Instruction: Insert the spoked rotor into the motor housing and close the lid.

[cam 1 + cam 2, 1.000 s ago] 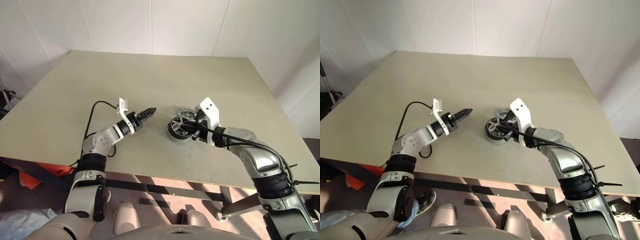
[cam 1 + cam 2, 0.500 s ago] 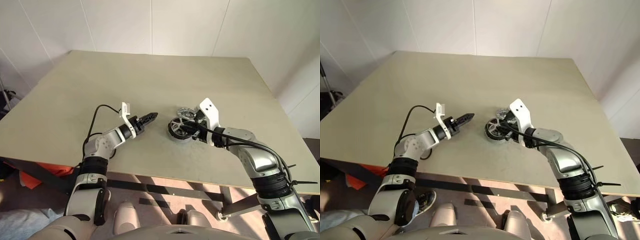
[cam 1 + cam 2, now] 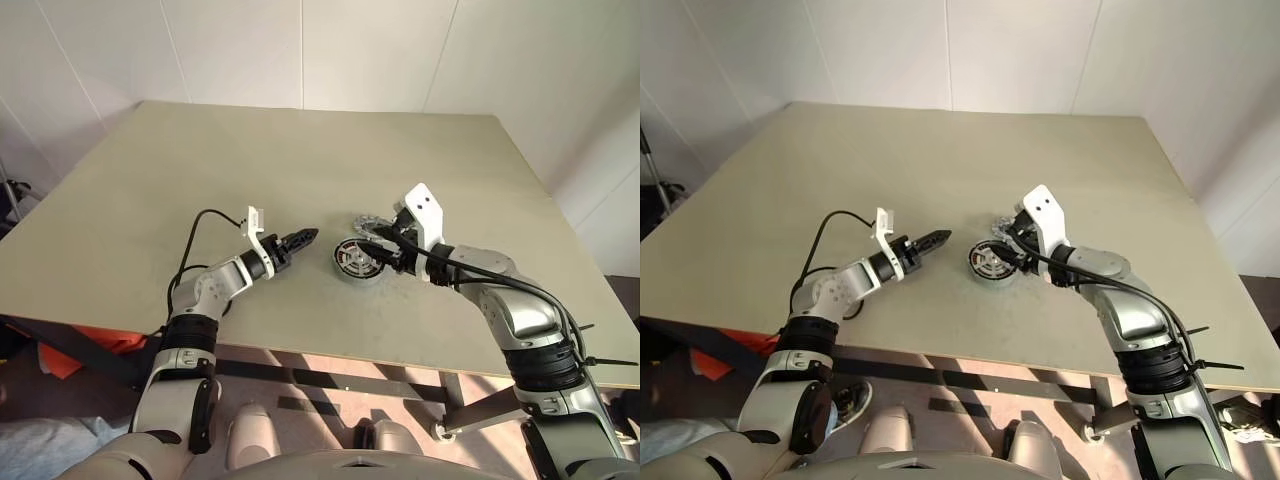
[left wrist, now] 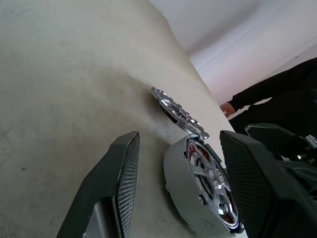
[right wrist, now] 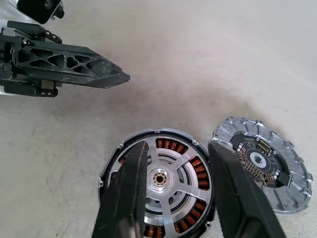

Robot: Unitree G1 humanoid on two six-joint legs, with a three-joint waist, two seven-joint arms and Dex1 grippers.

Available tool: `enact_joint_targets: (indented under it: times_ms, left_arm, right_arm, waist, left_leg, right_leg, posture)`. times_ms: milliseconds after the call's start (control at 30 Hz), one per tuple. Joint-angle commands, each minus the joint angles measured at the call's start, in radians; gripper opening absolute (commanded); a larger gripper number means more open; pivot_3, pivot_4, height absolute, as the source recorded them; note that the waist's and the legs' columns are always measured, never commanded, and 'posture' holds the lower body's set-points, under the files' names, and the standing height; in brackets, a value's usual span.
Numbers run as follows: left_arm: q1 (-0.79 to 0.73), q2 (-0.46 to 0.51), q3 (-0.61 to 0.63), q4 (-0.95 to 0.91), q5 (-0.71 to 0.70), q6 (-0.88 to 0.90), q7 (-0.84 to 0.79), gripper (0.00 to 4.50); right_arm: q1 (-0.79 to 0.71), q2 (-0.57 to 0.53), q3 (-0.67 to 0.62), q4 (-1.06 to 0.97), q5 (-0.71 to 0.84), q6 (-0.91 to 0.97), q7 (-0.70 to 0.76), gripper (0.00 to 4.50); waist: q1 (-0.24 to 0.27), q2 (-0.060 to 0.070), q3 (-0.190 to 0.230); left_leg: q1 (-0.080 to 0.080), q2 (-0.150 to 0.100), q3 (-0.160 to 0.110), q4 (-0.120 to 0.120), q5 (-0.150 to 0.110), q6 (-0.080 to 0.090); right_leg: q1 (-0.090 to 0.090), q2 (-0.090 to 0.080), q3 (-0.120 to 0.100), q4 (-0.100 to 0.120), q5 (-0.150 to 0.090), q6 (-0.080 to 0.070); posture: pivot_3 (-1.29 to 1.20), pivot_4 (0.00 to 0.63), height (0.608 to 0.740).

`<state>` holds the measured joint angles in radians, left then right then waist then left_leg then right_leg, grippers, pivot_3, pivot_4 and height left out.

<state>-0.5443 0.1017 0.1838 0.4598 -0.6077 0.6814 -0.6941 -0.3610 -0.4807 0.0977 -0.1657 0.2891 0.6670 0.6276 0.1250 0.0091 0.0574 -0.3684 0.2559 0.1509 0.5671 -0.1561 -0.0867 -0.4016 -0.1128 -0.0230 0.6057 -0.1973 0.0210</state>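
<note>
Silver spoked rotor (image 5: 159, 179) seated in round silver motor housing (image 4: 179, 184). Both grippers, left (image 4: 178, 163) and right (image 5: 174, 163), parted, empty. Risk: shiny silver slotted lid (image 5: 261, 161), leaning on housing, slips when grasped.

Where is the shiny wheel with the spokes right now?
The spoked rotor sits inside the motor housing on the table, right under the open right gripper. The lid lies beside it.
</note>
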Motion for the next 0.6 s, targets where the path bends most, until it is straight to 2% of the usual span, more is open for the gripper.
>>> enact_joint_targets:
  times_ms: [33,133,267,400,467,600]
  left_arm:
    - [-0.016,-0.003,-0.008,-0.019,0.003,-0.018,-0.012,2.75]
    - [-0.016,-0.002,-0.006,-0.020,0.005,-0.020,-0.008,2.75]
    - [-0.017,0.000,-0.001,-0.019,0.009,-0.025,-0.001,2.75]
    - [-0.011,0.003,0.003,-0.020,0.011,-0.028,-0.001,2.75]
    - [-0.011,0.001,0.001,-0.019,0.015,-0.034,-0.001,2.75]
    - [-0.010,0.004,-0.045,-0.031,0.056,-0.062,-0.014,2.75]
  right_arm:
    - [-0.001,0.023,0.015,0.047,-0.025,-0.029,-0.018,1.02]
    - [0.025,0.064,0.051,0.147,-0.052,-0.058,-0.020,0.02]
    - [0.036,0.090,0.061,0.206,-0.084,-0.093,-0.034,0.02]
    - [0.003,0.069,0.002,0.114,-0.032,-0.081,-0.001,0.02]
    - [-0.023,0.031,-0.005,0.045,-0.015,-0.086,0.045,0.02]
    - [-0.102,-0.129,0.055,-0.037,-0.047,-0.112,0.216,0.02]
  waist:
    - [0.000,0.000,0.000]
    - [0.000,0.000,0.000]
    - [-0.005,0.000,-0.004]
    - [-0.004,0.000,-0.004]
    - [-0.003,0.001,-0.004]
    - [-0.001,0.002,-0.003]
  left_leg:
    - [0.000,0.000,0.000,0.000,0.000,0.000]
    - [0.000,0.000,0.000,0.000,0.000,0.000]
    - [0.002,0.000,0.000,0.000,-0.001,0.001]
    - [0.005,0.000,0.000,0.000,-0.001,0.001]
    - [0.004,0.000,0.000,0.001,-0.001,0.001]
    - [0.000,0.000,0.000,0.002,-0.001,0.001]
  right_leg:
    - [0.000,0.000,0.000,0.000,0.000,0.000]
    - [0.000,0.000,0.000,0.000,0.000,0.000]
    - [0.002,0.000,0.000,0.000,0.000,0.000]
    - [0.004,0.000,0.001,0.000,0.000,0.000]
    - [0.003,0.000,0.001,0.000,0.000,0.000]
    - [0.001,0.000,0.001,0.000,0.000,0.000]
  posture:
    - [0.00,0.000,0.740]
    - [0.00,0.000,0.740]
    - [0.00,0.000,0.740]
    - [0.00,0.000,0.740]
    - [0.00,0.000,0.740]
    - [0.00,0.000,0.740]
